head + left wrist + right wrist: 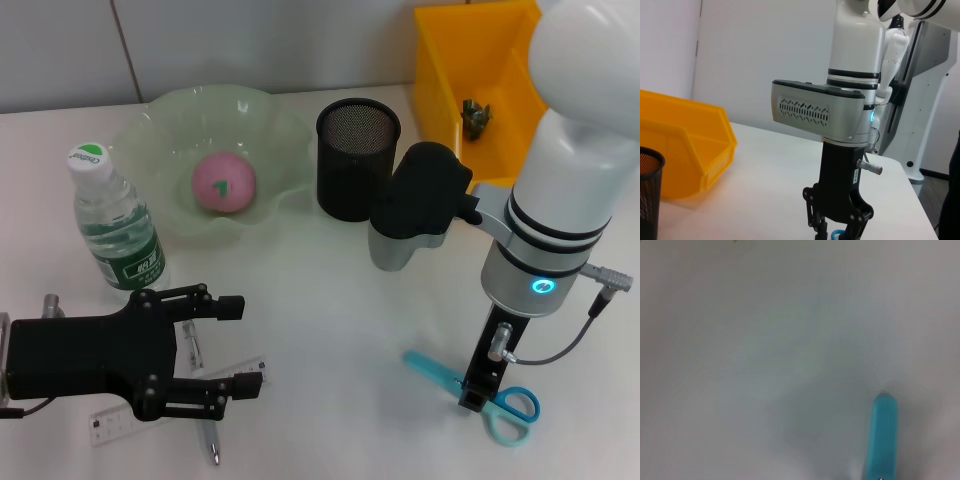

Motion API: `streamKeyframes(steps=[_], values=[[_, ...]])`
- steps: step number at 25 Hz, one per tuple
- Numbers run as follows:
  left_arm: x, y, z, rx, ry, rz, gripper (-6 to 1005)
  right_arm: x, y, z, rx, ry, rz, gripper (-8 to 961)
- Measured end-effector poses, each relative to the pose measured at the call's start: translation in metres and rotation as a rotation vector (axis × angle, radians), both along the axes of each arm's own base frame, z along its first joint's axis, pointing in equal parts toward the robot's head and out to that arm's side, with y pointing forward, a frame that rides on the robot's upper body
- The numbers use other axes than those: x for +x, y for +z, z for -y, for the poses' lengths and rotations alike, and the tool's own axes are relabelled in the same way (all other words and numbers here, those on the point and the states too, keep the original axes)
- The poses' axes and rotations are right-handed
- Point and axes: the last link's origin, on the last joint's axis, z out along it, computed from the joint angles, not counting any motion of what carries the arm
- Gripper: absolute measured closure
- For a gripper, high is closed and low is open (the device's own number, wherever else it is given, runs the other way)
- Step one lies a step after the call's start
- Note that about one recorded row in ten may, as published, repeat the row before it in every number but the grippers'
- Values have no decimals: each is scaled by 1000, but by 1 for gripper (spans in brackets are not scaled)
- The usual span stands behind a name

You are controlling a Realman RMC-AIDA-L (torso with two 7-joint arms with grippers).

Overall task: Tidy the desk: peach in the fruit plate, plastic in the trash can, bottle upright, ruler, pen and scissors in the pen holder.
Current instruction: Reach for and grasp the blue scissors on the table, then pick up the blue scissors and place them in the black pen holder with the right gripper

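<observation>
Right gripper rests on scissors near the desk's front edge, jaws apparently clamping them; shallow grip risks slippage. Left gripper, jaws apart, idles.

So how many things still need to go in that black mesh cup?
3: scissors under the right gripper; ruler and pen beneath the left gripper, both partly hidden.

White table before pale wall
</observation>
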Motion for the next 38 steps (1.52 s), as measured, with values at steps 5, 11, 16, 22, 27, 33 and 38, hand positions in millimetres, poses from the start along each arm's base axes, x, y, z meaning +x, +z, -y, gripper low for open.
streamKeyframes(steps=[5, 11, 16, 22, 27, 33, 38], values=[[0, 0, 0, 1, -2, -1, 161, 1, -2, 2, -4, 2, 13, 619], [0, 0, 0, 2, -4, -1, 162, 2, -5, 3, -2, 7, 23, 620], [0, 0, 0, 3, -5, -1, 163, 2, -4, 1, 15, 13, 30, 646], [0, 1, 0, 2, -6, -1, 164, 3, -3, 1, 22, 20, 36, 686], [1, 1, -1, 3, -7, -1, 164, 2, -3, 0, 22, 24, 35, 712], [2, 2, -2, 9, -6, 10, 165, 1, -3, 0, 17, 28, 35, 712], [3, 2, -2, 12, -6, 9, 166, 1, -3, -1, 16, 30, 34, 711]])
